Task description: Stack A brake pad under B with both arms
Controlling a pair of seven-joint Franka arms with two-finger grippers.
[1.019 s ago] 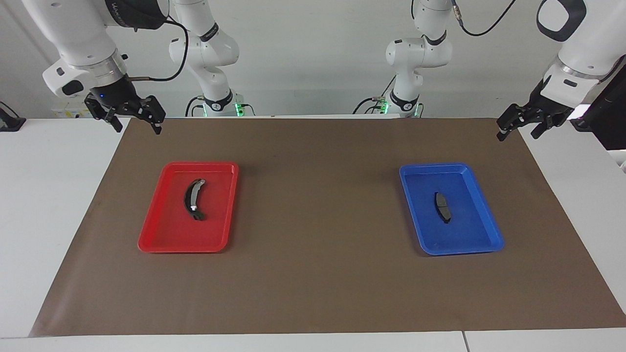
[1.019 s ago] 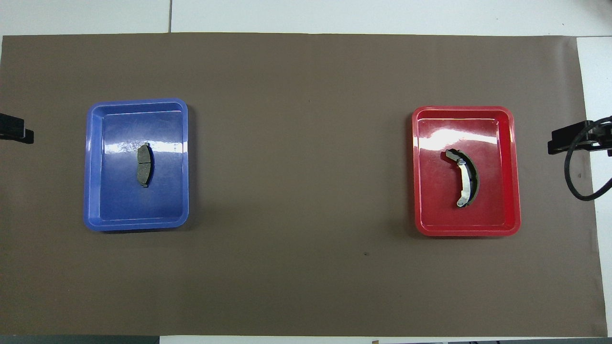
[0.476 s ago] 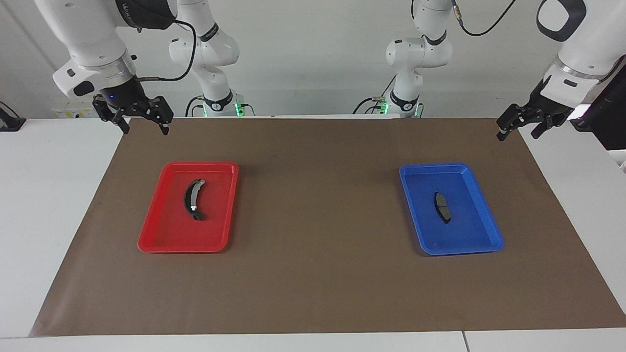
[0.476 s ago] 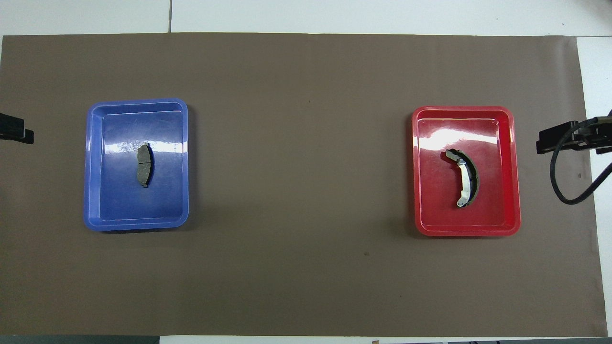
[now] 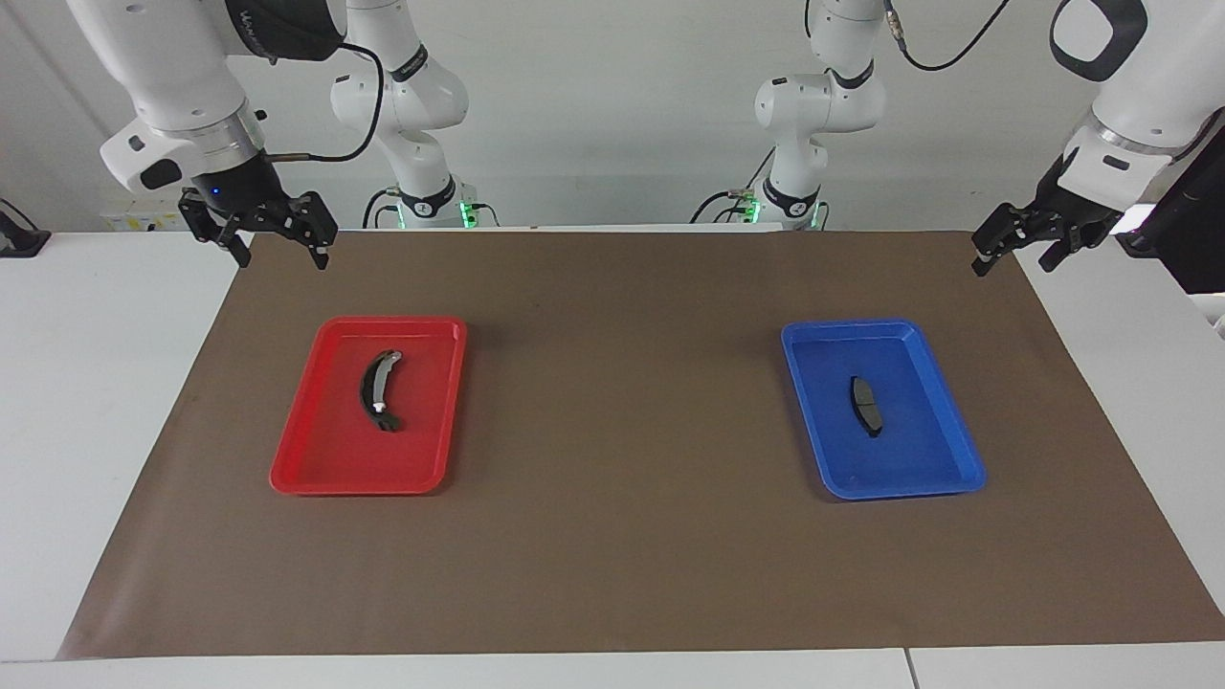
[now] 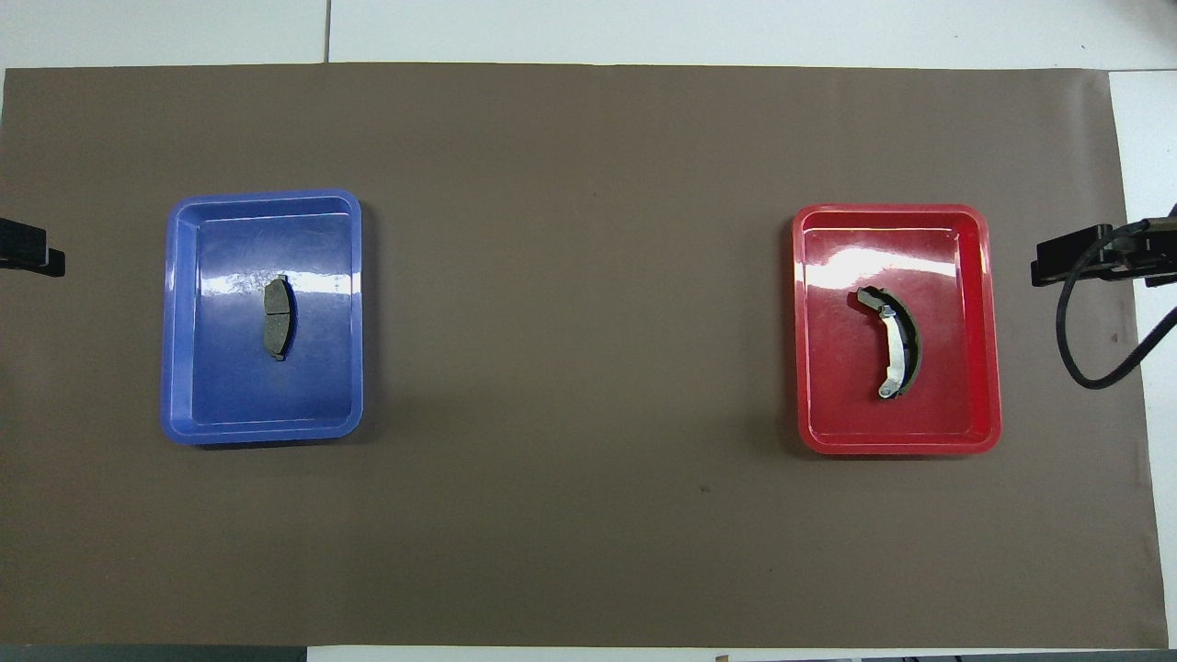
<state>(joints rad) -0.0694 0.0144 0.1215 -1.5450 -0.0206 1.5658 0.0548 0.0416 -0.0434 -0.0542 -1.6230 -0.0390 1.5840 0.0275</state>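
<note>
The light is bright and even, and it comes from above. Shadows are soft and small: a thin dark edge lies beside the red tray (image 5: 316,450) and the blue tray (image 5: 943,474) on the brown mat (image 5: 622,536). From overhead, white shiny patches of glare sit on the upper part of the blue tray (image 6: 184,405) and the red tray (image 6: 984,405). Both pictures are sharp from middle to corners. No blur shows. The straight mat (image 6: 588,552) edges look straight, with no bending.

Overhead: left pincer (image 6: 32,250), right pincer (image 6: 1094,256) cut off by edges.
</note>
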